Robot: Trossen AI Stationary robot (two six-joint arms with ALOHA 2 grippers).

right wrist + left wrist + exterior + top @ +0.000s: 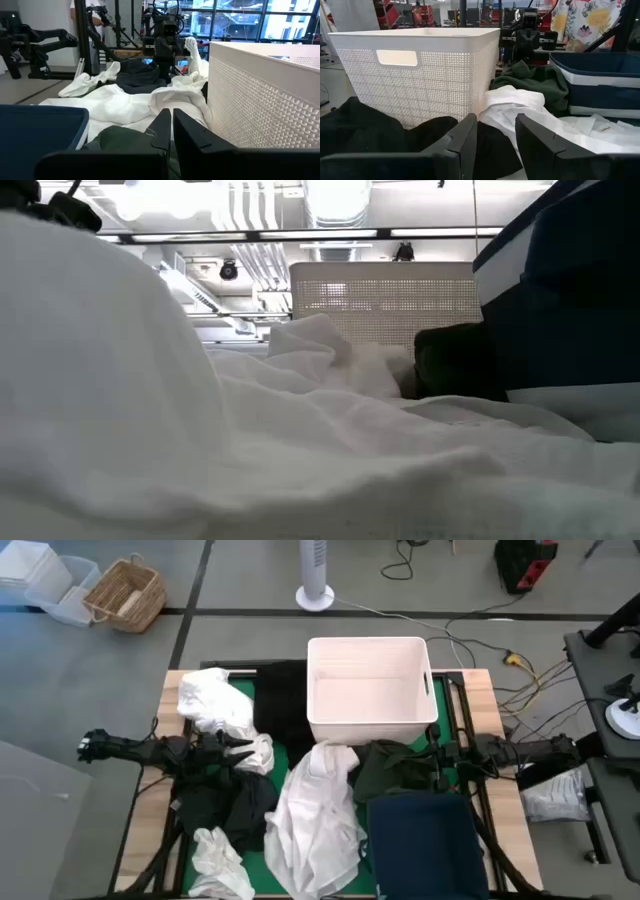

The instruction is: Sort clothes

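Observation:
Several garments lie on the table. A large white garment sprawls in the middle and fills the low view. A dark green garment lies heaped between the white plastic bin and the navy bin. A black garment and a small white one lie near left. Another white garment and a black one lie far left. My left gripper is open, level above black cloth. My right gripper is shut, just over the green garment. My right gripper stands level and shut just above the dark green garment's heap. I cannot tell whether its fingers touch the cloth.
The white plastic bin stands at the far middle. The navy fabric bin sits near right, beside the green garment. A wicker basket and a fan base stand on the floor beyond the table.

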